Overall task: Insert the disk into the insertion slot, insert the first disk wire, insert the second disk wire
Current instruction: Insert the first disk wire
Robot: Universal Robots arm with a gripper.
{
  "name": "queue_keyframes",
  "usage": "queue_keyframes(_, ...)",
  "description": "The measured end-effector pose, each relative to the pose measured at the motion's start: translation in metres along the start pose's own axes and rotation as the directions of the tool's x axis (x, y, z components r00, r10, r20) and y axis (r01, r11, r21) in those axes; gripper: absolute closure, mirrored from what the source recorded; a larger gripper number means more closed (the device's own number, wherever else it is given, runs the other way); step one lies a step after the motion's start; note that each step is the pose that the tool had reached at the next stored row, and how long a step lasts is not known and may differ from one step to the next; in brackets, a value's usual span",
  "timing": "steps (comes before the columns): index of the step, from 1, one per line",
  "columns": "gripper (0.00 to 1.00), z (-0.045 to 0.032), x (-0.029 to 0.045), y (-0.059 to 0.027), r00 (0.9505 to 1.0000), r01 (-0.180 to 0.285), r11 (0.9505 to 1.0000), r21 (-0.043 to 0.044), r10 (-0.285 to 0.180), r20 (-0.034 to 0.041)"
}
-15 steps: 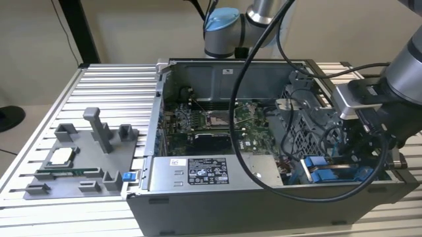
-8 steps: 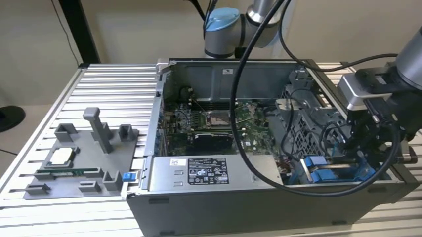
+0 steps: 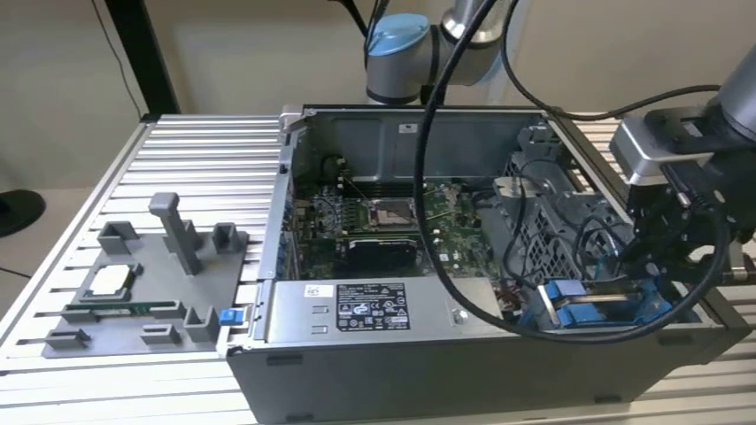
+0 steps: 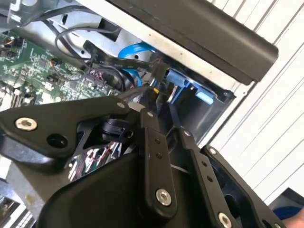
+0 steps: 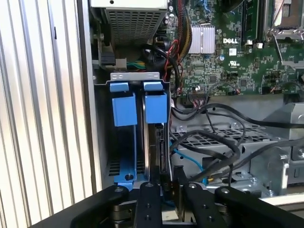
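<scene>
1. In the first wrist view, the black two-fingered gripper [image 5: 168, 184] hangs at the near end of the drive bay. Whether it is clamped on anything cannot be told.
2. Just beyond it, the flat silver-grey disk [image 5: 159, 147] in its bright blue plastic carrier stands on edge inside the blue-railed insertion slot [image 5: 124, 147].
3. Loose black cables [image 5: 209, 137] loop just beside the slot.
4. Farther off lie the green motherboard [image 5: 228, 61] and the grey perforated power-supply box [image 5: 130, 21].

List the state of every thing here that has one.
computer case: open, side panel off.
disk: standing on edge in the insertion slot.
black wires: loose, draped beside the slot.
end effector: down at the slot, by the disk's edge.
</scene>
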State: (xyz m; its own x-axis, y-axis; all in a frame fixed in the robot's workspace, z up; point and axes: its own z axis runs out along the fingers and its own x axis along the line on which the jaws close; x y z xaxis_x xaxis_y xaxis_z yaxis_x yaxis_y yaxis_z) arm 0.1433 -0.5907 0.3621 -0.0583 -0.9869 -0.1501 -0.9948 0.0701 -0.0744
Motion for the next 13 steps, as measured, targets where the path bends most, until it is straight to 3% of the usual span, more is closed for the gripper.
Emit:
queue_keyframes(4,0.00,-0.0175,-0.0027,-0.0013,1.0000,0.001,1.0000,0.0000,-0.001,0.0002)
queue_keyframes(9,0.00,-0.0342,-0.0052,-0.0019,0.9998,0.022,0.9998,0.0037,-0.022,0.0020)
queue_keyframes(13,0.00,-0.0353,-0.0052,-0.0014,0.9992,0.040,0.9991,0.0118,-0.040,0.0041)
